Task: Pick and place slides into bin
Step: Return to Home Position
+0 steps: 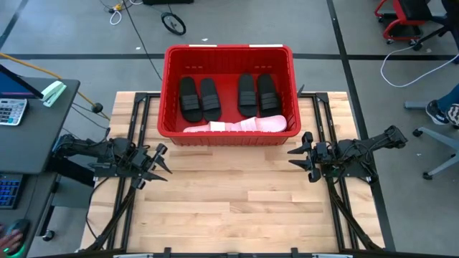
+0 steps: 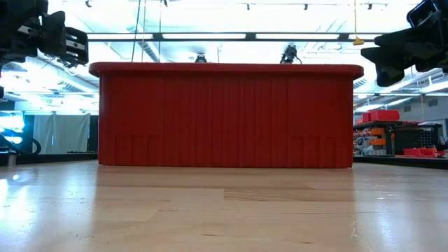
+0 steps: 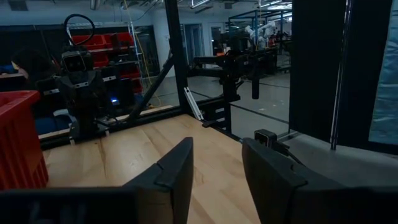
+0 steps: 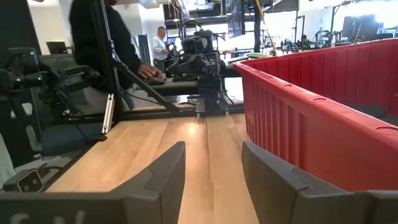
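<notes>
The red bin (image 1: 228,56) stands at the table's far middle; it also shows in the low view (image 2: 224,115). Inside lie four black slides in two pairs, one pair on the left (image 1: 199,98) and one on the right (image 1: 257,93), and two pale pink slides (image 1: 240,125) along the near wall. My left gripper (image 1: 162,161) is open and empty near the table's left edge. My right gripper (image 1: 298,154) is open and empty near the right edge. Both hover above the table, in front of the bin.
Bare wooden table (image 1: 229,208) lies between and in front of the arms. A desk with a calculator (image 1: 11,111) stands left of the table. People (image 4: 102,43) show in the room beyond the table. Cables and chairs lie on the floor behind.
</notes>
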